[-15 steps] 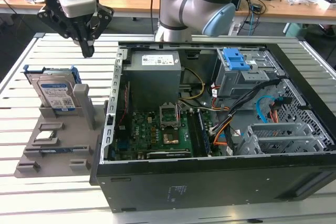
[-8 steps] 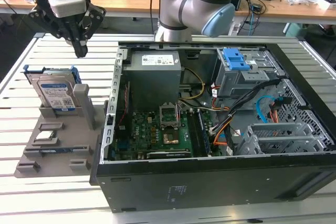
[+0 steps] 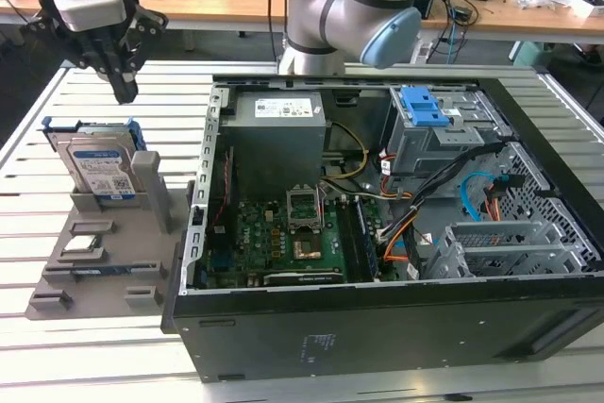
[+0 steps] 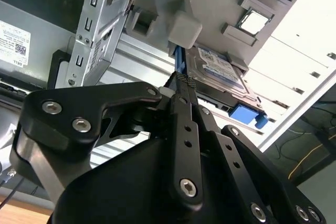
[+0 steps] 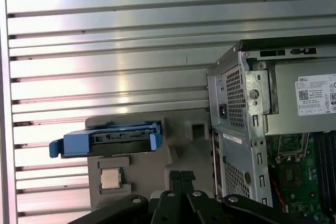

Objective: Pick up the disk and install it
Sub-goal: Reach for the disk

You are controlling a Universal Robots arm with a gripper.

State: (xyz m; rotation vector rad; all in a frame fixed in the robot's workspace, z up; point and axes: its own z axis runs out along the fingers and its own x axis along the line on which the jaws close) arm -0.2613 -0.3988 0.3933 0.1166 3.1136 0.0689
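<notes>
We see the gripper (image 3: 125, 93) hovering above the disk (image 3: 99, 165), not touching, fingers (image 4: 182, 103) clenched empty. The disk stands upright in its grey holder (image 3: 156, 233).

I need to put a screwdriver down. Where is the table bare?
Bare slats lie to the exterior view's left of the grey fixture holding the disk, and between it and the camera. The open computer case is crowded with cables and boards.

Open air above disk (image 3: 100, 163); grey post (image 3: 146, 173) just beside it, case wall (image 3: 213, 129) near.
</notes>
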